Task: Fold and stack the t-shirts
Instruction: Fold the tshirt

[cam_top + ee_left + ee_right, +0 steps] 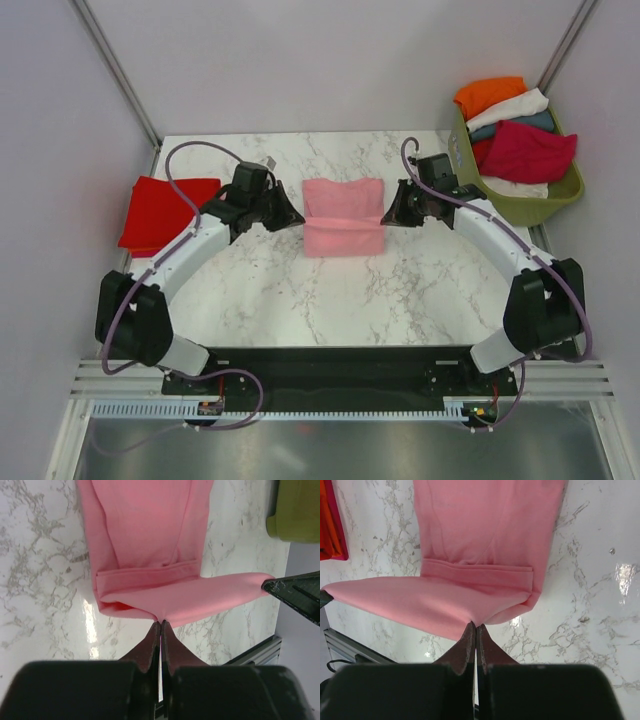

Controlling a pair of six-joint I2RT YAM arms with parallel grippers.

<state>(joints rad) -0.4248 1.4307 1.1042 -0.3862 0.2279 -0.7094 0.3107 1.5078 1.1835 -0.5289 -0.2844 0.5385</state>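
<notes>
A pale pink t-shirt (343, 215) lies partly folded in the middle of the marble table. My left gripper (296, 214) is shut on its left edge, seen close in the left wrist view (161, 621), where the pink t-shirt (150, 540) is lifted at the pinch. My right gripper (388, 214) is shut on its right edge (474, 624); the pink cloth (480, 545) stretches between both grippers. A bright red t-shirt (160, 212) lies folded at the table's left edge; it also shows in the right wrist view (331, 520).
An olive-green basket (530, 205) at the back right holds orange (488, 95), white, teal and crimson (528, 152) shirts. The basket's corner shows in the left wrist view (295, 515). Grey walls close in on both sides.
</notes>
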